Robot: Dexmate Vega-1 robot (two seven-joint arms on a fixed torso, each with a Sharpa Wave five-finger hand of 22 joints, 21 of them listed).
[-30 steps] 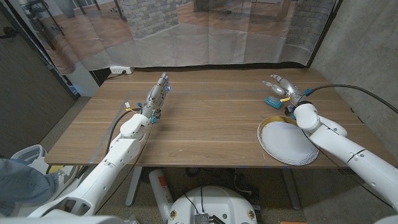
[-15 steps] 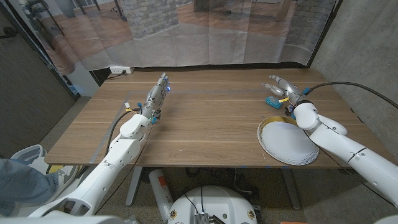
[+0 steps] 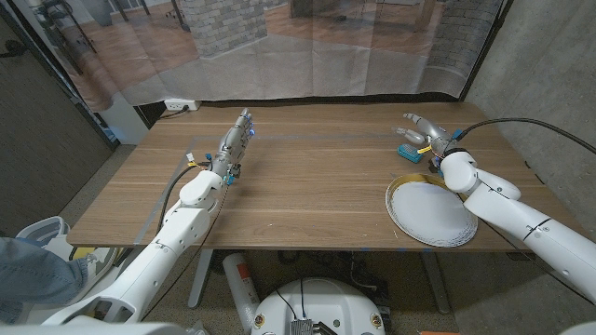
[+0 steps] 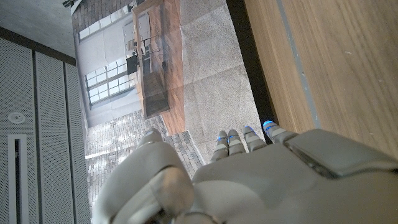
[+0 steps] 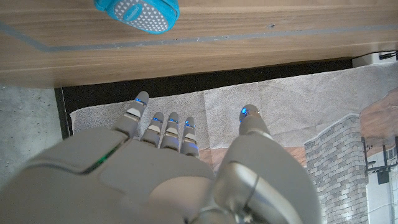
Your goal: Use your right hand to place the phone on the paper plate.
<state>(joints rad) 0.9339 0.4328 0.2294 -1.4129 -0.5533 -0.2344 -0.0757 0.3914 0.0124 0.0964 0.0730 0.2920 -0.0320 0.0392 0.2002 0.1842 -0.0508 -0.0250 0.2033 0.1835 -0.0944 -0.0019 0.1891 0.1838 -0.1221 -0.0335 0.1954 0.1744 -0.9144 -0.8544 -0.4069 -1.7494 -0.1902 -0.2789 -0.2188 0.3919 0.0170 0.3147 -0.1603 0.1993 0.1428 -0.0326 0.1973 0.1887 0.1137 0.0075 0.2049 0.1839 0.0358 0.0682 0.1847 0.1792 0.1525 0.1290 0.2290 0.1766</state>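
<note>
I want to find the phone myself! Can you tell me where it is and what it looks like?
Look at the wooden table, toward its far right side. Just beyond the round white paper plate, under the right robot hand, lies the small bright blue phone. It is the biggest blue thing there.

Apart from the oval label on the phone, no text, label, brand, number or sign reads anywhere here, not on the table, the arms, the plate or the backdrop.
</note>
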